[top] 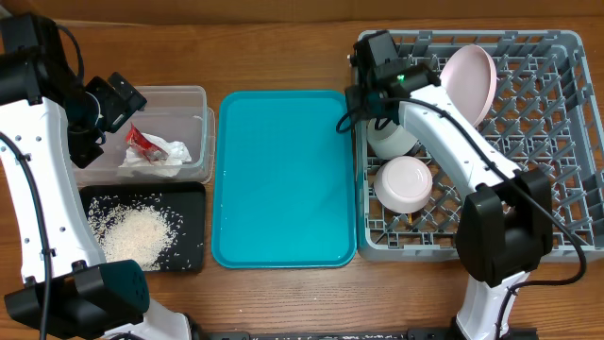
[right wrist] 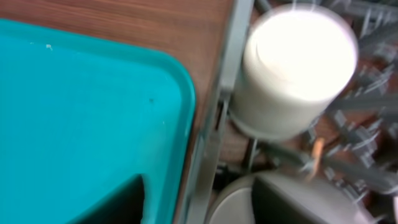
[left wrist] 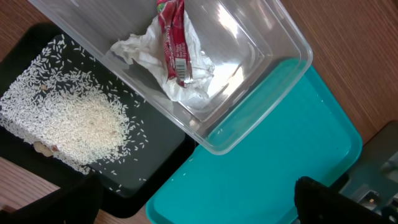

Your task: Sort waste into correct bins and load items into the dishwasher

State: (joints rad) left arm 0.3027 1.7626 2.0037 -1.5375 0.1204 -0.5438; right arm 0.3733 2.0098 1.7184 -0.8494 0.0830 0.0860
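Three pieces of crockery show in the grey dish rack (top: 566,142): the pale pink plate (top: 470,80) on edge among the pegs, an upturned white cup (right wrist: 292,68) by the rack's left wall, and a whitish bowl (top: 406,182) just in front of it (a second bowl and the chopsticks I cannot make out). The waste looks sorted: napkin (left wrist: 140,50) and red-and-silver wrapper (left wrist: 173,37) lie in the clear tub (top: 189,94), and the rice (left wrist: 74,121) is in the black tray (top: 189,246). The teal tray (top: 283,179) is bare.

So the step in hand is loading the rack, and it seems near its end. The right gripper (top: 366,102) hangs over the rack's left edge beside the cup; in the blurred wrist view its fingers appear parted, with nothing between them. The left gripper (left wrist: 193,199) hovers over the tub's corner, spread wide and empty.

Next, I judge, the right arm should lift clear of the cup without knocking it.
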